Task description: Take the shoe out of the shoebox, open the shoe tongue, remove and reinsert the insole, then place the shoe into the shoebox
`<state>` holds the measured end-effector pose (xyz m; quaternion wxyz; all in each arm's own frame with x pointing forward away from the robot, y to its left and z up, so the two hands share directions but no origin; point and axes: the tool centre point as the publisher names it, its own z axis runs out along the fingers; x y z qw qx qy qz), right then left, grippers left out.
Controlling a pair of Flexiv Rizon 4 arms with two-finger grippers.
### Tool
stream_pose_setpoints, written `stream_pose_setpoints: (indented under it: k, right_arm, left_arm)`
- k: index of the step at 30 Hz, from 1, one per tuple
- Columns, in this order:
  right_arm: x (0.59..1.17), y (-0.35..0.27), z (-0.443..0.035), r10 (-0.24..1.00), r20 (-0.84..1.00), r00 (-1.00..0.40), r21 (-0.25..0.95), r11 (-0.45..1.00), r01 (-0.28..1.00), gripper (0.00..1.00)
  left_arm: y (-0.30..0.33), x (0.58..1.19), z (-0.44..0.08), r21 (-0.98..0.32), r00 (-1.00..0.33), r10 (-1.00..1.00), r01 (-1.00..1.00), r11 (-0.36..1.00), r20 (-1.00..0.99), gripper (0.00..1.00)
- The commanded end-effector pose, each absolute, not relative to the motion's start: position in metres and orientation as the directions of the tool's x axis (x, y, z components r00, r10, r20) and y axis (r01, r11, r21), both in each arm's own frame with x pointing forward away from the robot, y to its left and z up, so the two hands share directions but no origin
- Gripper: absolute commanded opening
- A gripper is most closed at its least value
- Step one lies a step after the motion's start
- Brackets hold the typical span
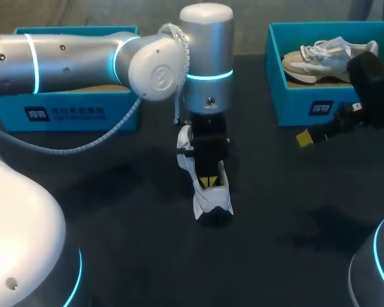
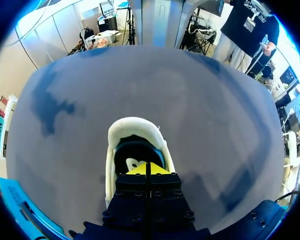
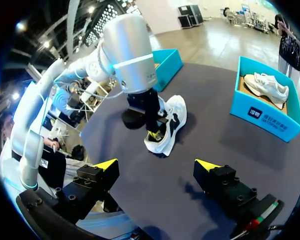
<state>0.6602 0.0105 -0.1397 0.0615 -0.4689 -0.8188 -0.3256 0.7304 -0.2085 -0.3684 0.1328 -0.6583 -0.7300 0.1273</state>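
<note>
A white shoe with black trim (image 1: 211, 195) lies on the dark table, between the two boxes. My left gripper (image 1: 207, 181) comes down at a slant into its opening. In the left wrist view that gripper (image 2: 147, 169) is shut, its yellow tips pressed together inside the shoe (image 2: 135, 127), over the dark inner sole. Whether anything thin is pinched between them I cannot tell. My right gripper (image 3: 157, 165) hangs open and holds nothing, well short of the shoe (image 3: 173, 117). In the head view it (image 1: 310, 135) is in front of the right box.
A teal shoebox (image 1: 70, 112) with a brown liner stands at the back left. A second teal shoebox (image 1: 307, 105) at the back right holds a beige-and-white shoe (image 1: 319, 54). The left arm (image 1: 83, 61) spans the table's left half.
</note>
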Motion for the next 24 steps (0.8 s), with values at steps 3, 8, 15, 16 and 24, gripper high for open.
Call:
stream_pose_setpoints:
  k: [3, 8, 15, 16, 24]
  right_arm:
    - [0.661, 0.011, -0.14, 0.729, 0.406, -0.551, 0.473, 0.349, 0.809, 1.0]
    - [0.661, 0.011, -0.14, 0.729, 0.406, -0.551, 0.473, 0.349, 0.809, 1.0]
    - [0.661, 0.011, -0.14, 0.729, 0.406, -0.551, 0.473, 0.349, 0.809, 1.0]
    - [0.661, 0.011, -0.14, 0.729, 0.406, -0.551, 0.473, 0.349, 0.809, 1.0]
    - [0.661, 0.011, -0.14, 0.729, 0.406, -0.551, 0.473, 0.349, 0.809, 1.0]
  left_arm:
    - [-0.218, 0.729, -0.391, -0.341, -0.088, 0.994, 0.934, 0.102, 0.058, 0.0]
    - [-0.219, 0.73, -0.398, -0.305, -0.103, 0.992, 0.945, 0.119, 0.069, 0.0]
    - [-0.21, 0.733, -0.375, -0.282, -0.129, 0.991, 0.951, 0.13, 0.021, 0.0]
    - [-0.209, 0.733, -0.372, -0.275, -0.129, 0.992, 0.953, 0.128, 0.015, 0.0]
    - [-0.214, 0.729, -0.38, -0.259, -0.093, 0.996, 0.961, 0.093, 0.014, 0.0]
